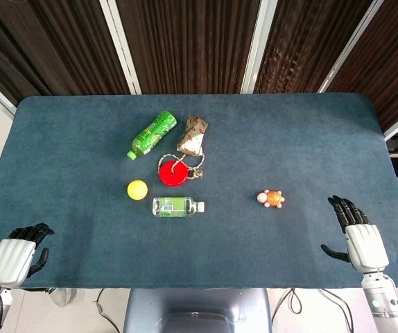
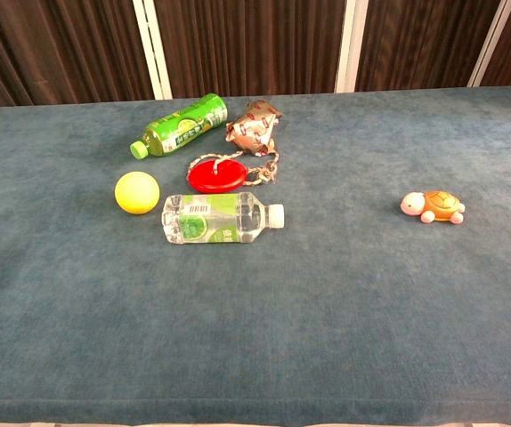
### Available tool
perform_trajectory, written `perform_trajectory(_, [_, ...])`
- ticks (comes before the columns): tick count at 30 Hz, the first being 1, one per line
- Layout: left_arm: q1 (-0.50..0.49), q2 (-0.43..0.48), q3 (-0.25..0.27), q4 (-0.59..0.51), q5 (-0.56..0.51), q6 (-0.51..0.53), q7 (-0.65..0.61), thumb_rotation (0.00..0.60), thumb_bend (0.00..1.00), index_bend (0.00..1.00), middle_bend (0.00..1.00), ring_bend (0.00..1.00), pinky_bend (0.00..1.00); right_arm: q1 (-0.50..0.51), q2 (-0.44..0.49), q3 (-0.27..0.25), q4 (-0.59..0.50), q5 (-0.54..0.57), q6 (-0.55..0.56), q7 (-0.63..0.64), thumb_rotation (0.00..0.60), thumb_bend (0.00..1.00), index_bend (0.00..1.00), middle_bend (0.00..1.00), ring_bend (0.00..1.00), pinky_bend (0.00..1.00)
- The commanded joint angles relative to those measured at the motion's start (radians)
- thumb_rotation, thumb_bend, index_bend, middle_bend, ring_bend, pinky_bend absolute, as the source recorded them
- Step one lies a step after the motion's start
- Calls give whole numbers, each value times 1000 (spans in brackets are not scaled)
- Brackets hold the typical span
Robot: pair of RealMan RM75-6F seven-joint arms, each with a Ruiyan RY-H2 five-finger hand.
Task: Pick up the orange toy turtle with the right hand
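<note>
The orange toy turtle [image 1: 272, 198] [image 2: 433, 206] with a pink head sits alone on the blue table cloth, right of centre. My right hand [image 1: 356, 235] hovers near the table's front right edge, fingers spread and holding nothing, a good way right of and nearer than the turtle. At the front left corner my left hand [image 1: 17, 254] hangs with its fingers somewhat curled, also holding nothing. Neither hand appears in the chest view.
A cluster lies left of centre: green bottle [image 1: 152, 134], patterned pouch [image 1: 193, 135] with a cord, red disc [image 1: 173, 171], yellow ball [image 1: 137, 189], clear water bottle [image 1: 177, 206]. The table's near edge is just behind both hands.
</note>
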Motion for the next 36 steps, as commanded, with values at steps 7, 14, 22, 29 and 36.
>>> perform_trajectory(7, [5,3,-10,8,-17,5,-42,600,486,346,270,316,359,5,-22,7,21,-12,8,-7,600,111,157,166,129,323])
perform_trajectory(14, [5,9,-10,12,4,18,-73,600,486,346,271,316,359,16,-69,33,53,-41,53,9,600,111,234,186,481,578])
perform_trajectory(22, [-6,20,21,19,55,-2,-72,600,486,346,271,316,360,71,-109,118,36,24,24,-123,600,111,397,319,912,974])
perform_trajectory(29, [-1,22,15,14,44,7,-106,600,487,347,270,317,360,153,-161,194,35,195,-117,-231,600,119,442,354,989,1000])
perform_trajectory(36, [-2,28,18,15,49,5,-113,600,487,346,271,317,361,235,-242,221,118,304,-243,-244,600,147,455,366,992,1000])
